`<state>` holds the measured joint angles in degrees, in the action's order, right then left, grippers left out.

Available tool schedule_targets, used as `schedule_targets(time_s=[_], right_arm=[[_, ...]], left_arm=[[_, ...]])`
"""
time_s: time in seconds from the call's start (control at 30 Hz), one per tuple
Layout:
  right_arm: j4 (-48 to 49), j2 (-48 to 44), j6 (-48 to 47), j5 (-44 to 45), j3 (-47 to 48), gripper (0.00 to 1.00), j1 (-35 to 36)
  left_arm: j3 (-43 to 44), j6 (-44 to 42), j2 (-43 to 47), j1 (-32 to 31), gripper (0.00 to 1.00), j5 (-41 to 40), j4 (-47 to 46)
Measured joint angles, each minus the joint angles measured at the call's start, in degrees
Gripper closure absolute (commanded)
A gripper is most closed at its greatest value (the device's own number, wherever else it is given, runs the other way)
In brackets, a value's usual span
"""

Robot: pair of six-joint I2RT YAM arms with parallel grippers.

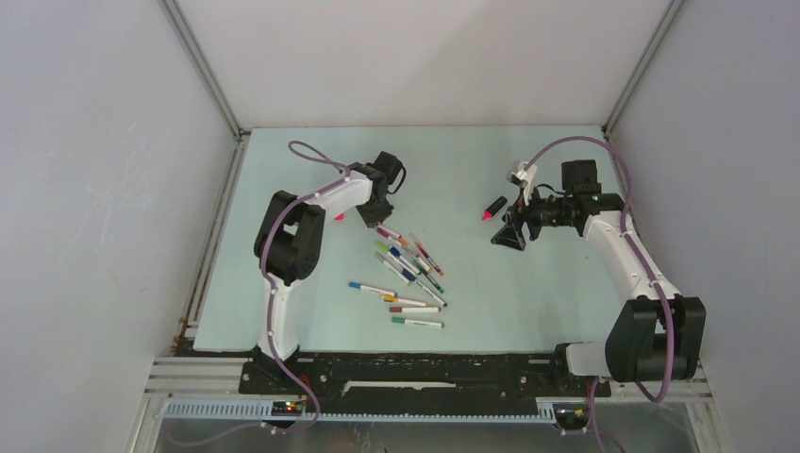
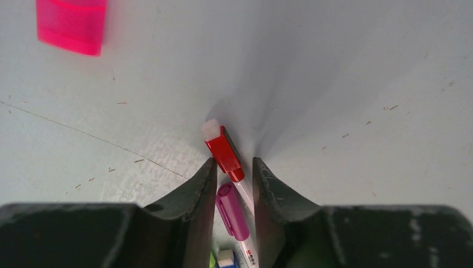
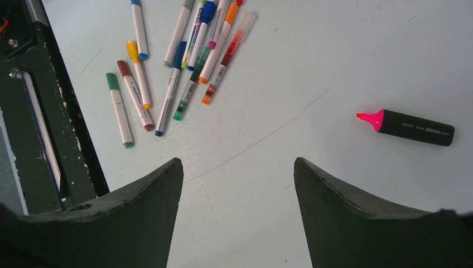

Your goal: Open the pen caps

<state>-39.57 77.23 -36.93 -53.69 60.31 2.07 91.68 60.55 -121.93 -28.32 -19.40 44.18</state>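
My left gripper is low over the far end of the pen pile. In the left wrist view its jaws stand close together around a red-capped pen and a purple-capped pen, both lying on the table. The fat pink highlighter cap lies apart at upper left; it also shows in the top view. The black highlighter lies uncapped with its pink tip bare. My right gripper is open and empty, near the highlighter. Several capped pens lie fanned out.
Four more pens lie nearer the front edge. The black base rail runs along the near edge and shows at the left of the right wrist view. Grey enclosure walls stand on three sides of the table.
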Motion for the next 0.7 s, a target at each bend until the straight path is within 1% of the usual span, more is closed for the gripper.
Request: schedule_targets(time_s=[0.3, 0.43, 0.57, 0.63, 0.7], right_arm=[[-2.0, -0.1, -1.3, -0.1, 0.0, 0.25, -0.8], [-2.8, -0.1, -1.8, -0.2, 0.0, 0.25, -1.1], [-3.6, -0.1, -2.7, -0.9, 0.0, 0.26, -1.2], [-4.2, -0.1, -3.3, -1.7, 0.0, 0.26, -1.2], [-5.0, -0.1, -4.2, -2.7, 0.0, 0.26, -1.2]], left_arm=[[0.0, 0.0, -0.1, 0.0, 0.84, 0.0, 0.1], [0.0, -0.2, 0.0, 0.0, 0.89, 0.0, -0.5], [0.0, -1.1, 0.2, 0.0, 0.93, 0.1, -2.1], [-0.1, -1.6, 0.9, 0.0, 0.99, 0.5, -3.4], [-1.4, -2.3, 3.0, 0.2, 1.0, 1.4, -5.9]])
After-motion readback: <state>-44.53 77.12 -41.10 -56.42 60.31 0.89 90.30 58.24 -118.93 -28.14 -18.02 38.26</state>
